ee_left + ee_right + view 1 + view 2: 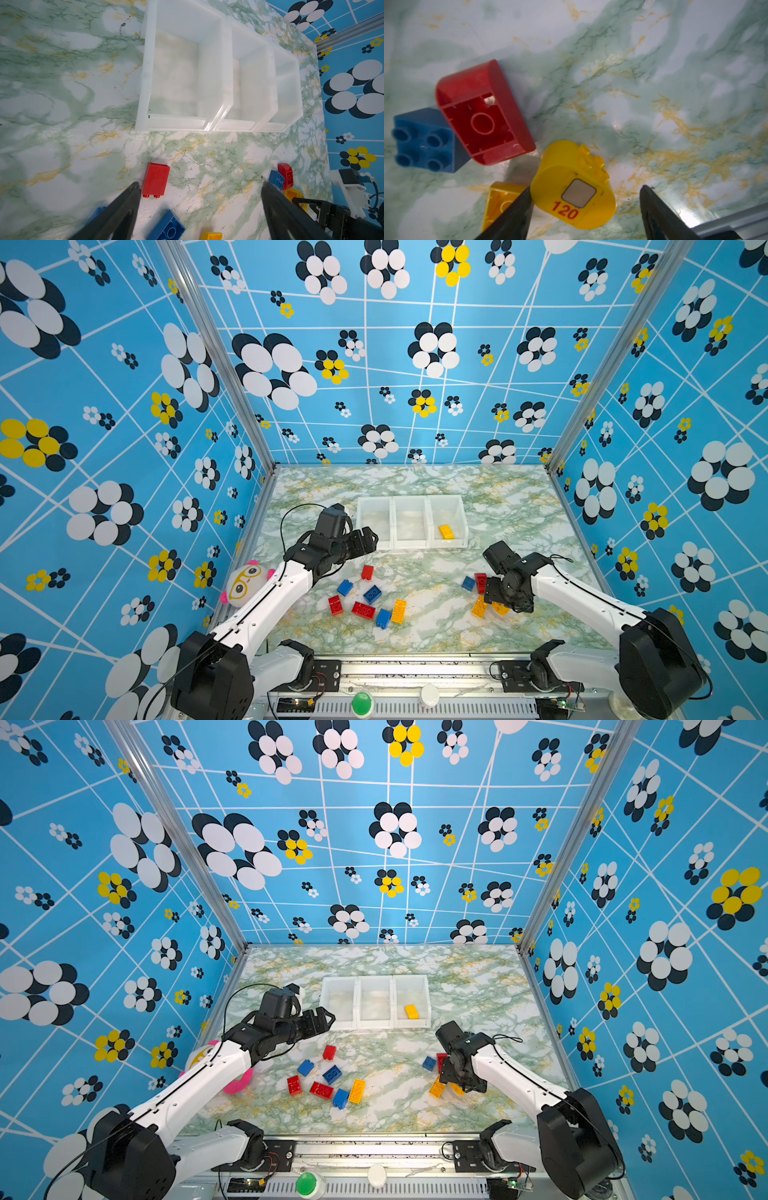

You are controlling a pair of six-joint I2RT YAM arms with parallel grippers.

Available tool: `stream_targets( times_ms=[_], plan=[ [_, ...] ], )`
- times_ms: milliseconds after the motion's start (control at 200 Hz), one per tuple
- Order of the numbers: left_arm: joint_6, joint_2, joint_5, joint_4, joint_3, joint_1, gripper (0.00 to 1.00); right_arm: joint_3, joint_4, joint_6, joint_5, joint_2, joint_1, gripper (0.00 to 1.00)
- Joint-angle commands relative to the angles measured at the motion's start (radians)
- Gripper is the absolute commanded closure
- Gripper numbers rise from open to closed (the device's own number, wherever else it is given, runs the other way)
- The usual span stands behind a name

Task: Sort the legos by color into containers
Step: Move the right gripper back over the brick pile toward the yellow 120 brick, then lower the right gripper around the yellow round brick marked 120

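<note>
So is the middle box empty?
Empty: the middle container shows only its bare white floor in both top views. The one yellow brick lies in the right container.

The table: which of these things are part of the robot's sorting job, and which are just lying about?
Part of the job: the three joined white bins; the loose red, blue and yellow legos; the yellow brick already in the end bin.
Just lying about: the plush toy with yellow glasses; the green button at the front edge.

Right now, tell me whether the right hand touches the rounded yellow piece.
Cannot tell. Right wrist view: one finger of the right hand borders the rounded yellow piece, contact unclear.
</note>
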Motion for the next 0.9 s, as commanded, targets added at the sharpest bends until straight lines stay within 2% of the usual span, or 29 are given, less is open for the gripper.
stream_targets(
  times_ms=[0, 120, 415, 895],
  plan=[
    [-0.009, -0.011, 0.007, 0.007, -0.011, 0.001, 0.08, -0.007, -0.005, 0.038, 0.045, -0.004, 0.002, 0.20],
    [-0.007, -0.019, 0.004, 0.003, -0.014, 0.001, 0.08, -0.025, 0.034, 0.040, 0.027, -0.019, -0.003, 0.21],
    [-0.010, -0.002, 0.011, 0.014, -0.002, 0.001, 0.08, -0.021, 0.062, 0.007, -0.055, 0.056, -0.004, 0.22],
    [-0.010, -0.005, 0.008, 0.005, 0.006, 0.000, 0.07, -0.032, 0.060, -0.011, -0.067, 0.049, -0.003, 0.27]
  ],
)
